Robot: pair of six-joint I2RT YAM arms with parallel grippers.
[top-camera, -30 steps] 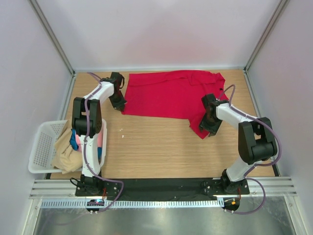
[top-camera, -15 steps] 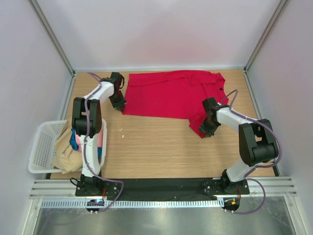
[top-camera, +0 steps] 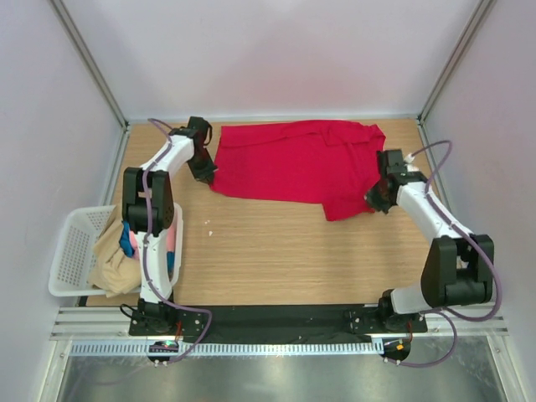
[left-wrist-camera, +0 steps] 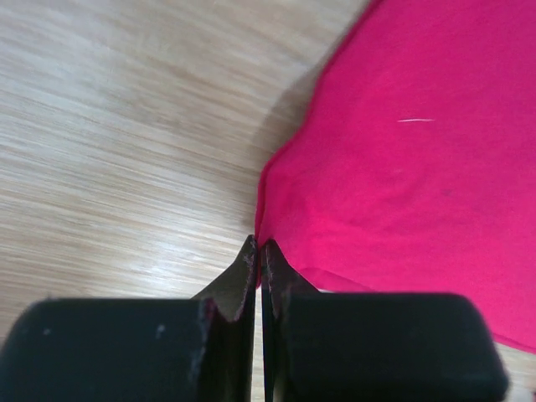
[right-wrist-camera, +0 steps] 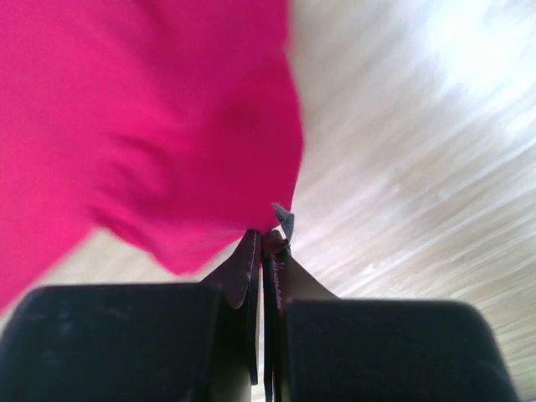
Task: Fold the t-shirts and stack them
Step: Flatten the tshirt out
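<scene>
A bright red t-shirt (top-camera: 293, 163) lies spread across the far half of the wooden table. My left gripper (top-camera: 207, 173) is shut on the shirt's near left corner (left-wrist-camera: 276, 209), the cloth pinched between the black fingertips (left-wrist-camera: 247, 260). My right gripper (top-camera: 374, 201) is shut on the shirt's near right edge (right-wrist-camera: 209, 167), lifted a little off the table, with a small grey tag (right-wrist-camera: 285, 222) sticking out beside the tips. Other t-shirts, beige (top-camera: 113, 255), pink and blue (top-camera: 128, 240), lie bundled in the basket at the left.
A white plastic mesh basket (top-camera: 71, 251) stands at the table's near left edge beside the left arm's base. Bare wood (top-camera: 276, 251) stretches between the shirt and the arm bases. Enclosure walls rise close on the left, right and far sides.
The right gripper has shut on the shirt's near right flap and pulled it rightward and away, so the hanging flap now lies shorter. The left gripper has stayed shut at its corner.
</scene>
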